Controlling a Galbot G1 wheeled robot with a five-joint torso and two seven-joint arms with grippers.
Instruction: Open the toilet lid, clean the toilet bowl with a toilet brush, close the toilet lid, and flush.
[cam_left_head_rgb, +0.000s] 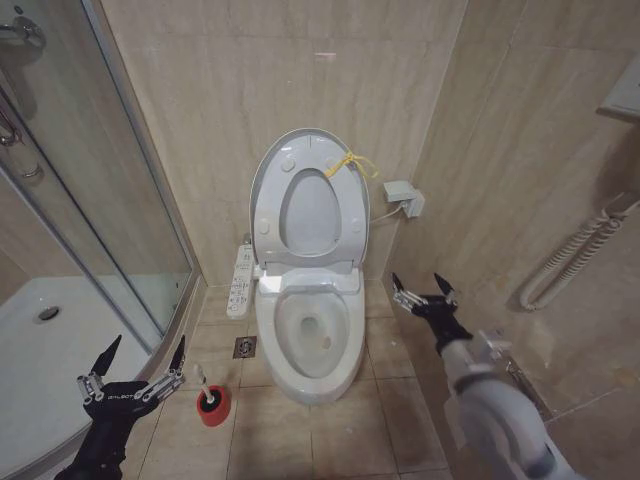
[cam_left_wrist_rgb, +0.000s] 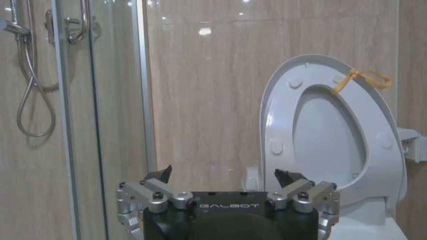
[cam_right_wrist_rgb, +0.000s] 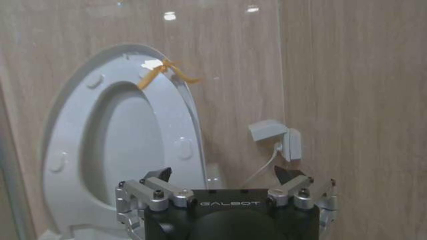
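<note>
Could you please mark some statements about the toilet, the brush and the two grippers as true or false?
1. The toilet lid stands raised against the wall. True.
2. The toilet brush is inside the toilet bowl. False: it stands in the red holder on the floor, on the robot's left of the bowl.
3. The left gripper is open, near the brush. True.
4. The right gripper is shut on the yellow strap. False: it is open and empty, beside the bowl, apart from the strap.
5. The strap is tied at the lid's top edge. True.
</note>
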